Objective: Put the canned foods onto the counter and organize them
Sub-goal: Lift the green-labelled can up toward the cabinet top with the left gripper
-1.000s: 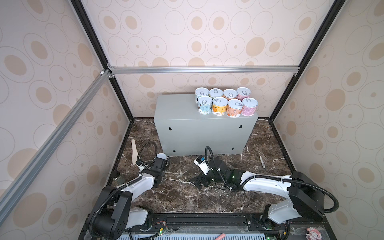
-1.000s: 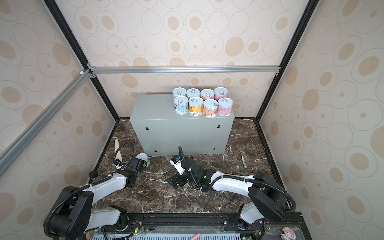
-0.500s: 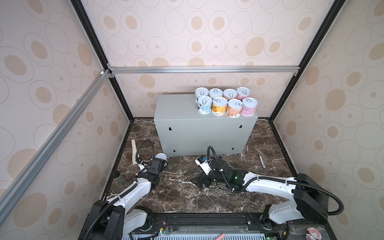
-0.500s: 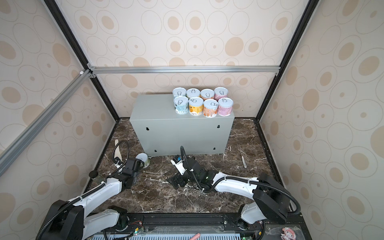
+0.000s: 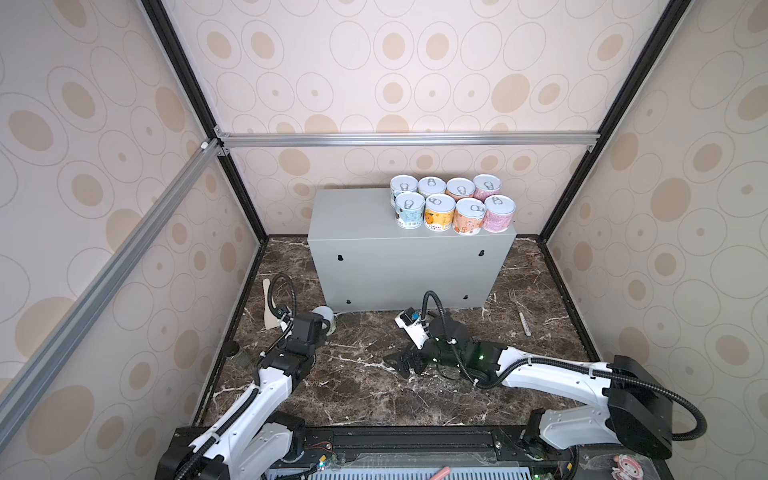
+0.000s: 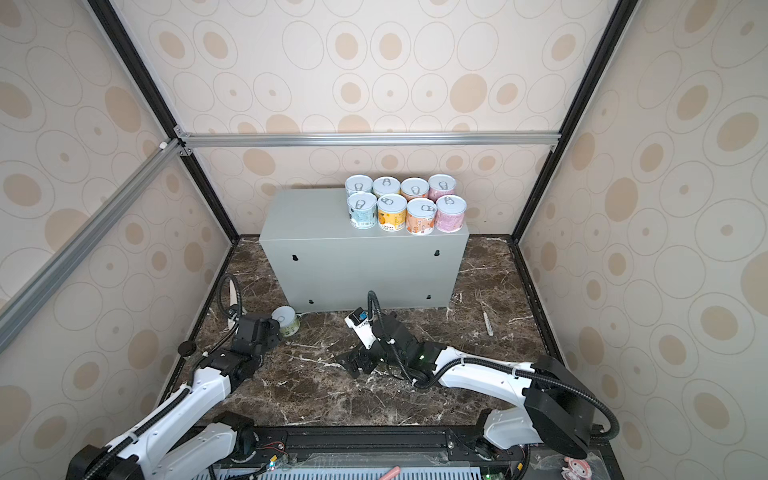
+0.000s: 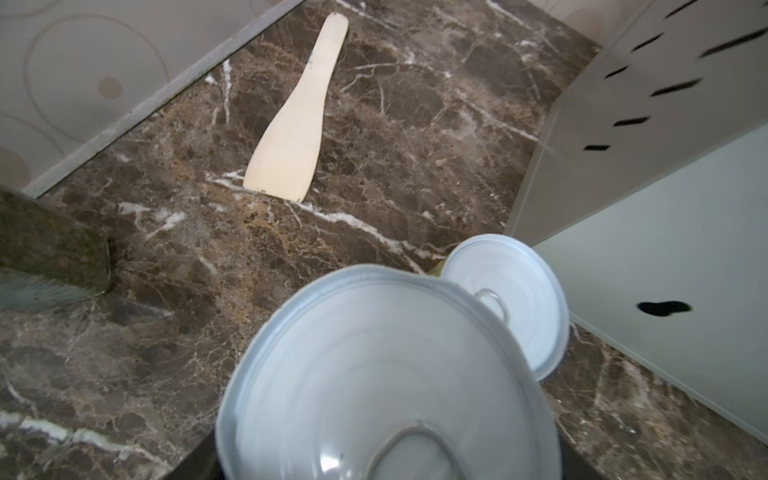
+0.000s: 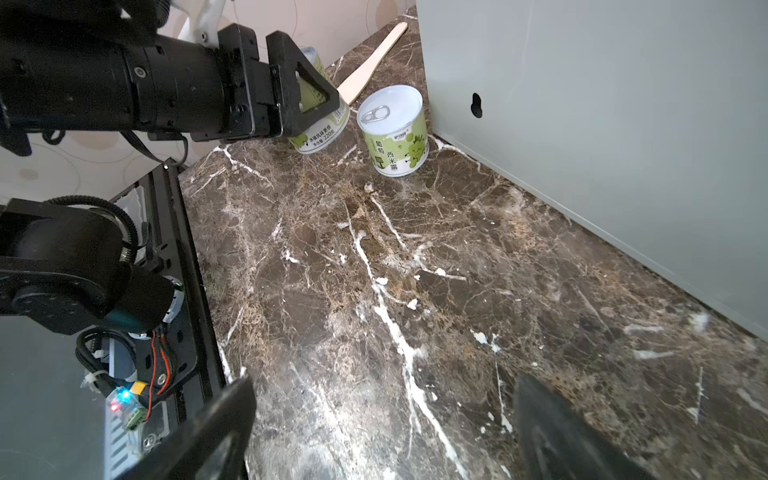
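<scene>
Right wrist view: left gripper clamps a tilted green can; its twin stands just beside, near the counter; right gripper wide, empty. In a top view, counter's bare left half lies at the held can's 1 o'clock.

Left tool grips a can by the worktop's left front corner. Right tool, low before it, gapes wide.
</scene>
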`<action>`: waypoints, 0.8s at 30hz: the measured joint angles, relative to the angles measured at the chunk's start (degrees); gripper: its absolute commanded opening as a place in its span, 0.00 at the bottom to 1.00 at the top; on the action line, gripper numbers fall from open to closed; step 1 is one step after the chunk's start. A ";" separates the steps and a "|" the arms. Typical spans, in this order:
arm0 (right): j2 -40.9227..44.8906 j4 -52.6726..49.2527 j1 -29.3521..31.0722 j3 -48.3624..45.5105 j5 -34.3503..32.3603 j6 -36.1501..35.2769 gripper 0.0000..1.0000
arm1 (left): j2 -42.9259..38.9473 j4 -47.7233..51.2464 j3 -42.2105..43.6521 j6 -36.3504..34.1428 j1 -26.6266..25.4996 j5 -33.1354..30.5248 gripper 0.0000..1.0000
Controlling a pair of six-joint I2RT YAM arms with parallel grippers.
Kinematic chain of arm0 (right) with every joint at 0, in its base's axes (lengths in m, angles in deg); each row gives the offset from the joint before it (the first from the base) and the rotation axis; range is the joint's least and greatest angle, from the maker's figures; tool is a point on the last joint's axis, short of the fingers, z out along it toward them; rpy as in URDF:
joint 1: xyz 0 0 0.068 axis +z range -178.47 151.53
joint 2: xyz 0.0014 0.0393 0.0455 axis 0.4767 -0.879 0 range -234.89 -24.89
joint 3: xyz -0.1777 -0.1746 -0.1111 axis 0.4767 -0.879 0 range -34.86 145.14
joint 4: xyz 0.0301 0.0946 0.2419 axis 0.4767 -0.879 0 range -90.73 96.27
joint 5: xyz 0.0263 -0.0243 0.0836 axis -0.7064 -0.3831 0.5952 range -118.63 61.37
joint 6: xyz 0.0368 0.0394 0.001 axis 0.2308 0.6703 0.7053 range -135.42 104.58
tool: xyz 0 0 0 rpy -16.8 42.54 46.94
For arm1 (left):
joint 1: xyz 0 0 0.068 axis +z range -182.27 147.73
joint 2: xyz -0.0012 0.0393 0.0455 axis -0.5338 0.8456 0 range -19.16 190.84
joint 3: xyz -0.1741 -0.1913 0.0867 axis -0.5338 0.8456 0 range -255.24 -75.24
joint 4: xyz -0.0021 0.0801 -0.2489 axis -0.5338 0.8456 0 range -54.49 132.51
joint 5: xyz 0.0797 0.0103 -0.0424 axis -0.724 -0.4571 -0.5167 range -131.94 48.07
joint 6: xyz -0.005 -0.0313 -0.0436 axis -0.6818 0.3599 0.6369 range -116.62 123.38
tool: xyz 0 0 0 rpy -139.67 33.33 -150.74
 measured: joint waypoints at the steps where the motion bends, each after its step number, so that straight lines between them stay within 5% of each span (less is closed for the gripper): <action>1: 0.50 -0.24 0.00 0.00 0.00 0.00 0.99 | -0.87 0.55 -0.63 -0.74 0.00 0.39 0.54; 24: 23.06 -21.07 0.00 0.57 -7.30 2.62 0.99 | -7.13 16.74 -24.20 -18.43 0.00 8.48 0.53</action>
